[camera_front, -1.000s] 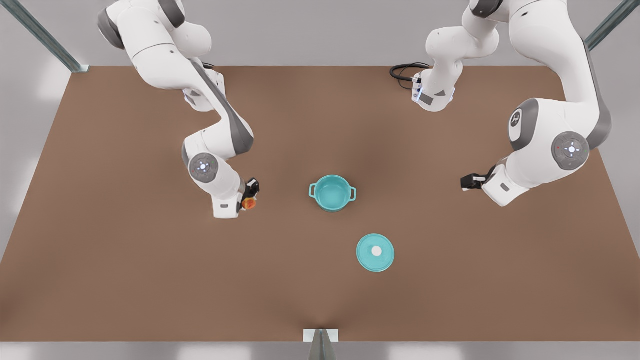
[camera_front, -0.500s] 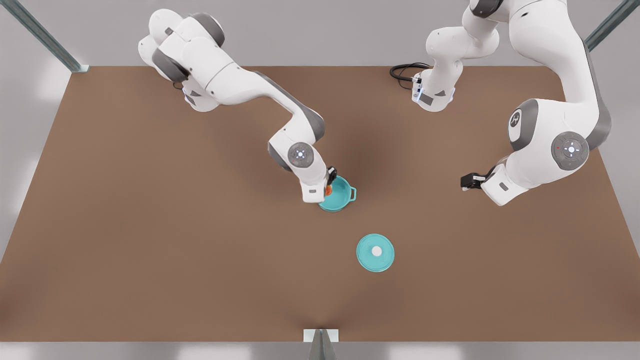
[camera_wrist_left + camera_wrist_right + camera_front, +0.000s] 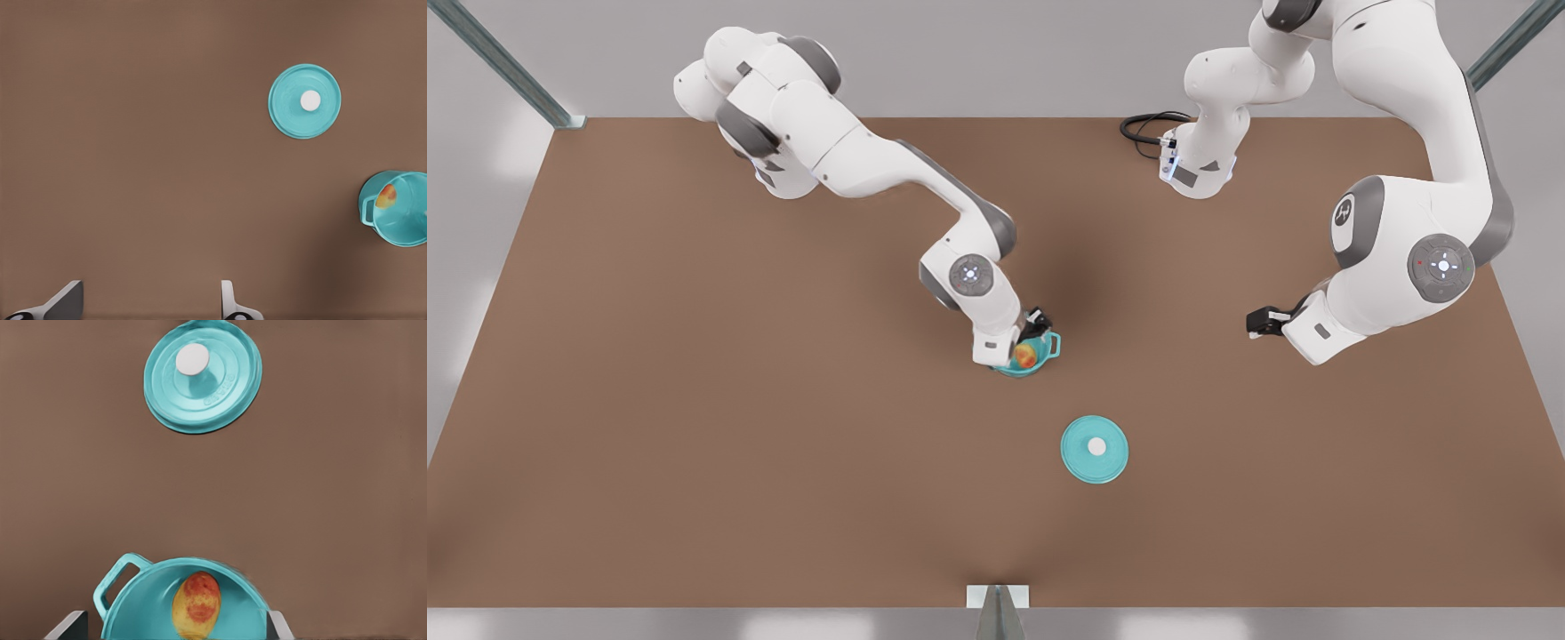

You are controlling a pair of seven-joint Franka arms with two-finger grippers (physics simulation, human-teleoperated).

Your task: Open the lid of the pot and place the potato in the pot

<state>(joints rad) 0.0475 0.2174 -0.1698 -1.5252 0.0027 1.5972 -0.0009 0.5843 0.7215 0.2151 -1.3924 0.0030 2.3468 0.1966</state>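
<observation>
The teal pot (image 3: 1052,346) stands at the table's middle, partly hidden under my right gripper (image 3: 1033,331). In the right wrist view that gripper (image 3: 173,625) is open, with its fingers wide on either side of the pot (image 3: 143,600). The yellow-orange potato (image 3: 196,603) with a red patch lies inside the pot, touching neither finger, and it shows in the front view as the potato (image 3: 1026,356). The pot lid (image 3: 1095,449), knob up, lies flat on the table nearer the front edge. My left gripper (image 3: 1256,323) waits at the front view's right, and there the gripper (image 3: 148,303) is open with nothing between its fingers.
A black cable (image 3: 1147,129) coils by an arm base at the back. A metal post (image 3: 996,609) stands at the front edge, and frame struts (image 3: 507,67) run at the back corners. Bare brown table (image 3: 694,444) surrounds the pot and lid.
My right gripper carried the potato from the front view's left over to the pot, opened, and the potato now lies inside. The left arm and the lid have not moved.
</observation>
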